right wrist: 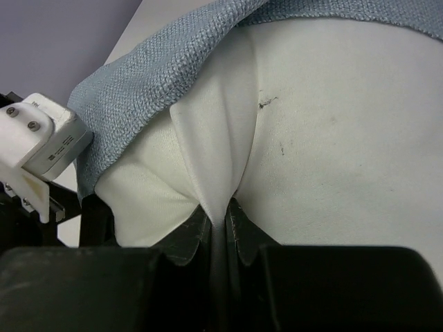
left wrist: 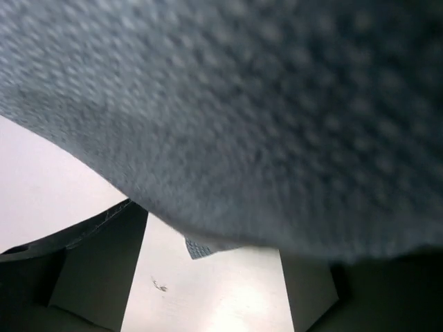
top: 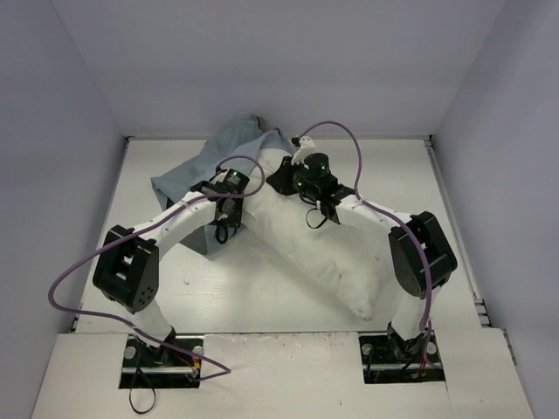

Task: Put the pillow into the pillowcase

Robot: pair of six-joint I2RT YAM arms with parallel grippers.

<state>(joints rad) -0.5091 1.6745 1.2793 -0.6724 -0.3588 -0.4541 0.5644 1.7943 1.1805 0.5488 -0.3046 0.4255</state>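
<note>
The pillow (top: pixel 319 253) is lying diagonally on the counter (top: pixel 253 301), with the blue-grey pillowcase (top: pixel 194 171) covering its far end. The right hand (right wrist: pixel 217 213) is pinching a fold of the pillow's cloth. The left hand (top: pixel 229 187) is sitting at the pillowcase's edge, its fingers (left wrist: pixel 97 277) spread apart and cloth hanging over them.

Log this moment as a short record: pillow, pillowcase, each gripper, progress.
pillow: white, lying diagonally on the table
pillowcase: pale blue-grey side showing, bunched at far left, its edge draped over the pillow's far end
left gripper: jaws apart, pillowcase fabric hanging close over its camera
right gripper: shut on a pinched fold of the pillow
progress: most of the pillow lies outside the pillowcase
</note>
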